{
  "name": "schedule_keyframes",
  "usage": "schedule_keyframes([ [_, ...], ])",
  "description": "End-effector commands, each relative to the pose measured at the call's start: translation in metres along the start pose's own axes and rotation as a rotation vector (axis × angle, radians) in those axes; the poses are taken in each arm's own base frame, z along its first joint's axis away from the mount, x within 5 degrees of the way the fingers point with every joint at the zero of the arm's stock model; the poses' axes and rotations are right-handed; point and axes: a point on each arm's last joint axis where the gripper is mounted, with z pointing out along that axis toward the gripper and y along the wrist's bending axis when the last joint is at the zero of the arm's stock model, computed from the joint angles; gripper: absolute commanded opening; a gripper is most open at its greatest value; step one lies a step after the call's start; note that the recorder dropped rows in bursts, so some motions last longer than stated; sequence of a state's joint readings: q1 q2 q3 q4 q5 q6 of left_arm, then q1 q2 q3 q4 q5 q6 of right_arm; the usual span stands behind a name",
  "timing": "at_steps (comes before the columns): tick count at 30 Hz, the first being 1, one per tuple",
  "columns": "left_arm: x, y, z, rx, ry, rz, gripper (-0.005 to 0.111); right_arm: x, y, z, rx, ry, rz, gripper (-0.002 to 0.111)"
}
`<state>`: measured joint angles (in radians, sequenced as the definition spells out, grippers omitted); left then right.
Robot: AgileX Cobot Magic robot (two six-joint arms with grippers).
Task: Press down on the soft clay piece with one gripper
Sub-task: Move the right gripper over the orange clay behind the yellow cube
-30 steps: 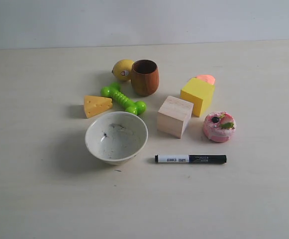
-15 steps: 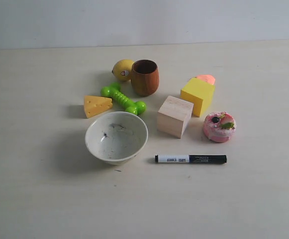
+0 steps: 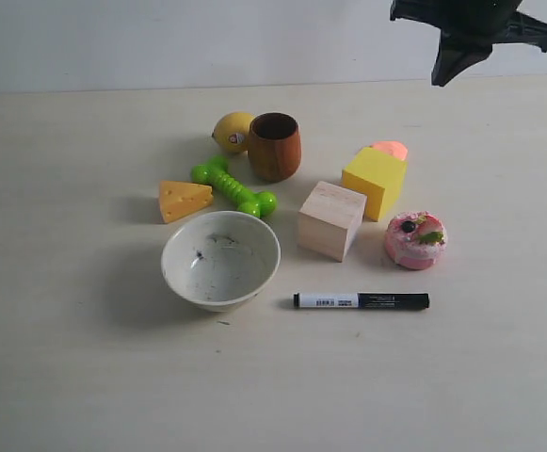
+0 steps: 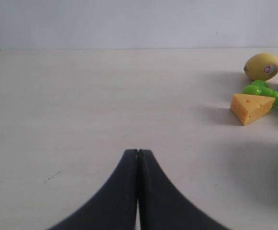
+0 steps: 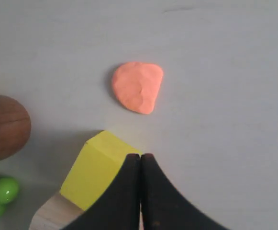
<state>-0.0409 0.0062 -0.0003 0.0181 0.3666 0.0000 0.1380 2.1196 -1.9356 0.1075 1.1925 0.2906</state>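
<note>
The soft clay piece (image 3: 390, 149) is a small salmon-orange blob lying on the table just behind the yellow cube (image 3: 375, 181); the cube hides part of it in the exterior view. In the right wrist view the whole clay piece (image 5: 138, 87) shows flat on the table, beyond the yellow cube (image 5: 99, 171). My right gripper (image 3: 441, 77) hangs high above the table at the top right, its tip pointing down; its jaws are shut and empty (image 5: 140, 156). My left gripper (image 4: 138, 151) is shut and empty over bare table, out of the exterior view.
A wooden block (image 3: 330, 219), a pink cake (image 3: 415, 239), a black marker (image 3: 361, 300), a white bowl (image 3: 220, 259), a wooden cup (image 3: 274, 146), a lemon (image 3: 233, 131), a green toy (image 3: 233, 188) and a cheese wedge (image 3: 184, 200) stand around.
My right gripper has come into the exterior view at the top right, where nothing showed before. No object on the table has moved.
</note>
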Motion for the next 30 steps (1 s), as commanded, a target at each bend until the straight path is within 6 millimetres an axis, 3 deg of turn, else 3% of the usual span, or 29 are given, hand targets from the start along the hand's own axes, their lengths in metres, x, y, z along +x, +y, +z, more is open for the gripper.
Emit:
schedule_keyframes([
  [1, -0.001, -0.001, 0.0, 0.009, -0.013, -0.002, 0.0, -0.012, 0.005, 0.024, -0.023, 0.002, -0.026, 0.0],
  [10, -0.001, -0.001, 0.0, 0.009, -0.013, -0.002, 0.0, -0.033, 0.013, 0.06, -0.074, 0.011, 0.008, 0.0],
  [30, -0.001, -0.001, 0.0, 0.009, -0.013, -0.002, 0.0, -0.059, 0.02, 0.055, -0.151, -0.284, 0.016, 0.0],
])
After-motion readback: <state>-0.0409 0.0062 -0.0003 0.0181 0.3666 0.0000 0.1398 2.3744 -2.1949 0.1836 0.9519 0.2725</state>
